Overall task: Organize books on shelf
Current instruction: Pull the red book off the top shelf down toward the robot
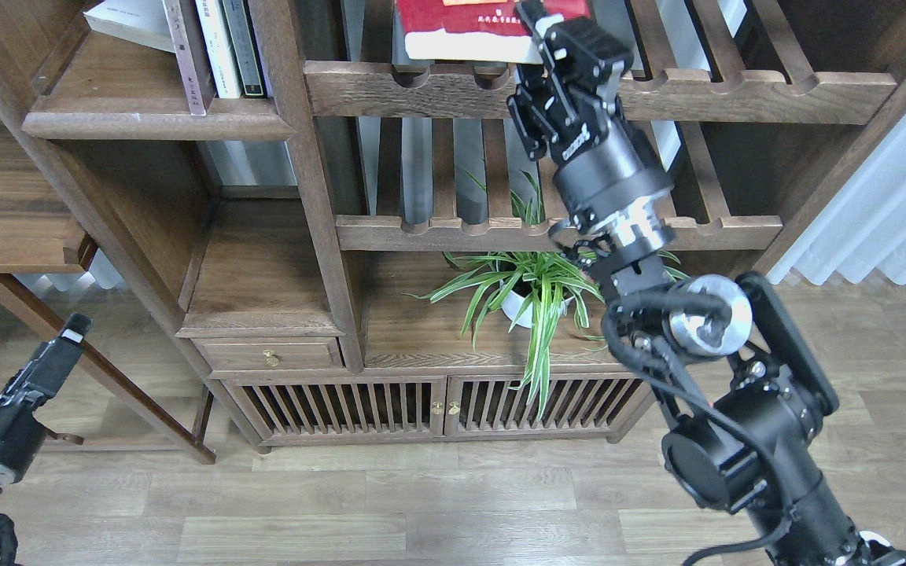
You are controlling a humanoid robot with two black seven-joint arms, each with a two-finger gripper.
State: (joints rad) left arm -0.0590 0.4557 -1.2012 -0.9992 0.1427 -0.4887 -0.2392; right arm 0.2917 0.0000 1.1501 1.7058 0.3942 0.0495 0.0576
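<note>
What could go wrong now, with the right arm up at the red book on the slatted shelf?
1. The red book overhangs the notched rail; opening the right gripper now might tip it off.
2. If it falls, it could hit the potted plant below.
3. For now the jaws hold it.

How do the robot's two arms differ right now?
The right gripper is raised high at the top slatted shelf, holding the red book there; the left gripper hangs low over the floor, near nothing. The right arm fills much of the view; the left shows only at the corner. Both are black.
</note>
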